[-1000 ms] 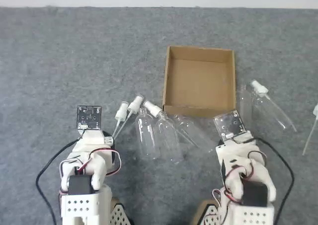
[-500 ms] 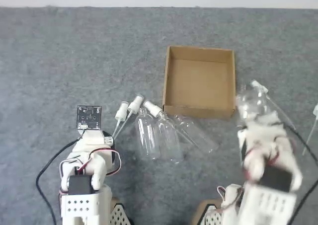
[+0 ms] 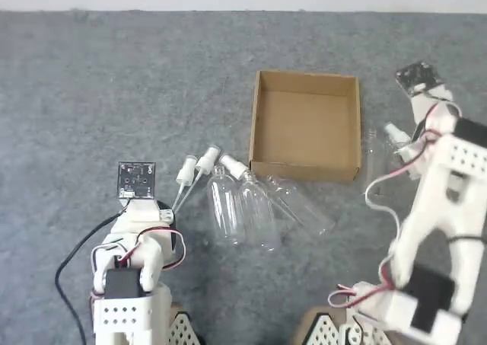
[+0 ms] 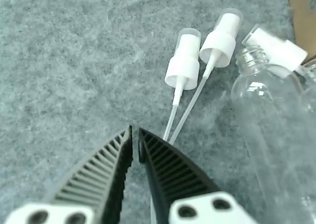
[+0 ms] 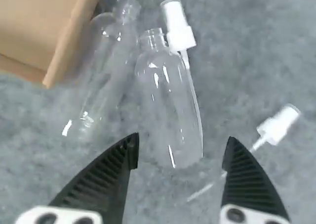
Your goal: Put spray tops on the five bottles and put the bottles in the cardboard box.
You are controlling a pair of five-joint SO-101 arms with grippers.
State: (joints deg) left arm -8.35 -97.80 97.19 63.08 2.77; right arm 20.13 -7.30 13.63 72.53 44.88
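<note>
Fingers of the right gripper (image 5: pixel 181 140) stand wide apart, the base of a clear bottle (image 5: pixel 168 100) between them, the cardboard box (image 5: pixel 44 31) beyond. The left gripper (image 4: pixel 135 132) is closed to a sliver and holds nothing, with two spray tops (image 4: pixel 183 61) just ahead.

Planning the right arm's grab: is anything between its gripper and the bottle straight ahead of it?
Nothing visible. The right gripper hangs open over the clear bottle; a loose spray top lies beside its neck, off the path.
</note>
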